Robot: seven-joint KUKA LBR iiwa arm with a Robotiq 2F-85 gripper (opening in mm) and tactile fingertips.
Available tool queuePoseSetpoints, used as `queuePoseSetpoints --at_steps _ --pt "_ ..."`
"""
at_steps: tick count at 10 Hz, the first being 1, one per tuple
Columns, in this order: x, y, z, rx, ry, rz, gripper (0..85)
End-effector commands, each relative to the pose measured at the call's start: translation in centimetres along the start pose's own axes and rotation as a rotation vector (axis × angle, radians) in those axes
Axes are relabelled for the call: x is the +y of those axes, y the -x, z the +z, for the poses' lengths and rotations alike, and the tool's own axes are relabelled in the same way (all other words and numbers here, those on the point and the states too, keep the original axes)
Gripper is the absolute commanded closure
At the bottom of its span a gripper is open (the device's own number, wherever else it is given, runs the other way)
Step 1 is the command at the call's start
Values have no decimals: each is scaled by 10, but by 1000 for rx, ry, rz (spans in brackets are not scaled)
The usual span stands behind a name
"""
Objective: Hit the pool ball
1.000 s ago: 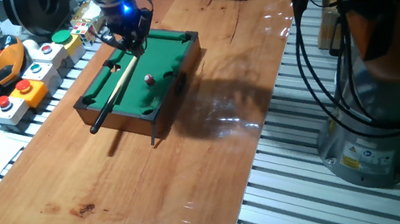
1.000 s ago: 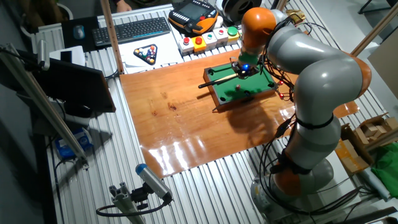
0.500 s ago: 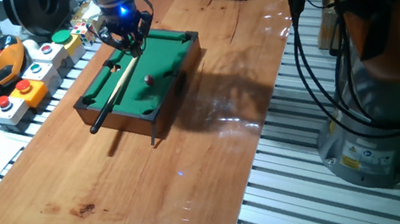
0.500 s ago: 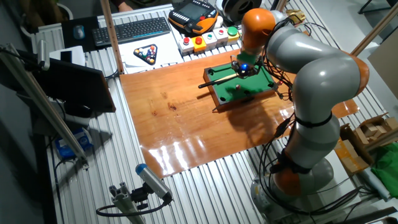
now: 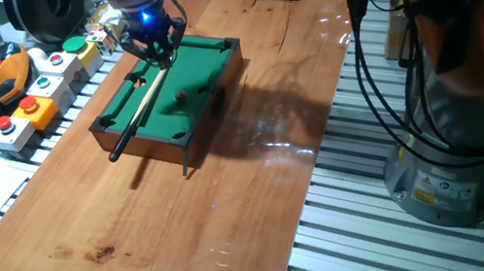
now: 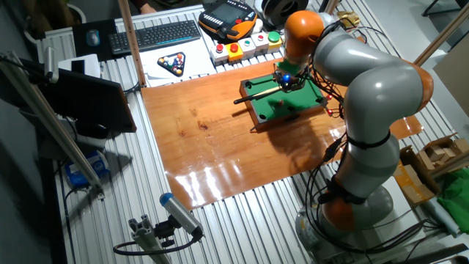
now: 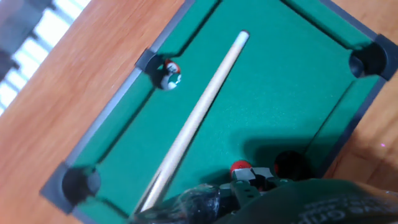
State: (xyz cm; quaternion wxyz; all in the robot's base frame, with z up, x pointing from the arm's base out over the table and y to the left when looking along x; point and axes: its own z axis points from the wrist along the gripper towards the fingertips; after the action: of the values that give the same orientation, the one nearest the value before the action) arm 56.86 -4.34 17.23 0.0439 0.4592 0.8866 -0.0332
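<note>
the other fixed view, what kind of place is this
Most likely a robotics lab or test bench. A large robot arm stands at a slatted metal bench, with a teach pendant, coloured button boxes and a keyboard behind the miniature pool table.

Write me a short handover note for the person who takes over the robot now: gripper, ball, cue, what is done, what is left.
Gripper: low over the far end of the small pool table, apparently shut on nothing.
Cue: lies slanted on the green felt, its butt sticking out over one end rail.
Ball: on the felt beside a side pocket, clear of the cue tip, not in contact.
Done: cue lying on the table.
Left: line the tip up with the ball and strike it.
</note>
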Motion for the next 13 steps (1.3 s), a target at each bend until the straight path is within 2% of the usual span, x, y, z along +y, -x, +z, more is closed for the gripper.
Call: queuePoseSetpoints --at_steps 1,6,8,10,11,13 --pt "1 0 1 -5 -1 9 843" --pt "1 0 1 20 17 -12 843" --pt "1 0 1 38 5 15 843" --pt "1 0 1 11 -25 40 843" --pt "1 0 1 -8 -27 39 843" --pt "1 0 1 -23 -12 53 843"
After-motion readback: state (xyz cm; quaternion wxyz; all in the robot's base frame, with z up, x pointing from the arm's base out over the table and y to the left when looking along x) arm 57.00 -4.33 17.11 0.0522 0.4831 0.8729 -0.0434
